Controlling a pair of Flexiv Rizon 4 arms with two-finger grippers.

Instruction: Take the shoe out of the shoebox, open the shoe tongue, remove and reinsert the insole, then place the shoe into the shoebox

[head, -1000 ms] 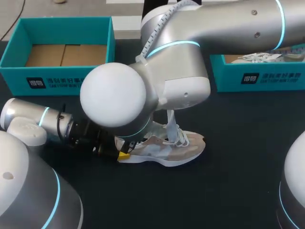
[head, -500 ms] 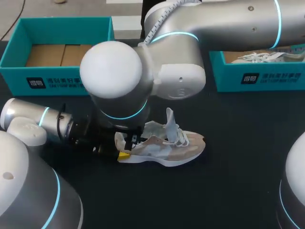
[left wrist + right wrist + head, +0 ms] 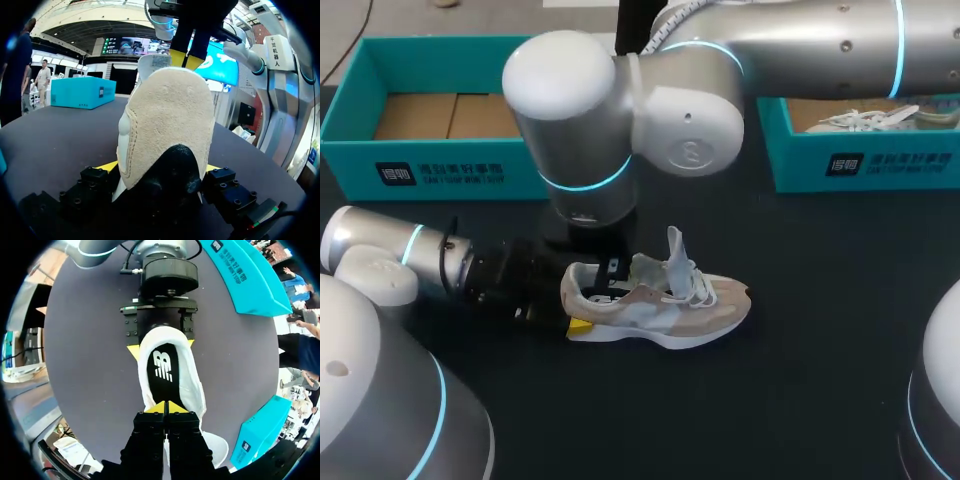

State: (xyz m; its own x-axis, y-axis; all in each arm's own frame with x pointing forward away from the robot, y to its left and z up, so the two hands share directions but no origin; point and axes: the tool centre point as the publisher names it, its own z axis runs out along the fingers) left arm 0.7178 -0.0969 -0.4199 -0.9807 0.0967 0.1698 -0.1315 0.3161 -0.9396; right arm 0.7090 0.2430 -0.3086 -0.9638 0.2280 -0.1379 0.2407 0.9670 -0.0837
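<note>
A beige and white shoe point(image 3: 665, 305) lies on its sole on the black table, tongue point(image 3: 675, 250) standing up. My left gripper point(image 3: 570, 300) is at the heel, and in the left wrist view its yellow fingertips point(image 3: 107, 165) press the heel point(image 3: 165, 120) from both sides. My right gripper point(image 3: 166, 407) hangs shut just above the shoe's opening, over the black insole point(image 3: 162, 370), with nothing seen between its tips. It also shows beside the tongue as the right gripper point(image 3: 182, 56).
An open teal shoebox point(image 3: 440, 165) with a cardboard bottom stands at the back left. A second teal box point(image 3: 865, 165) at the back right holds another shoe point(image 3: 860, 120). My right arm's large joints point(image 3: 620, 110) hang over the table's middle.
My right arm has swung up and back, uncovering the shoe's heel and opening. The shoe and my left gripper have stayed where they were.
</note>
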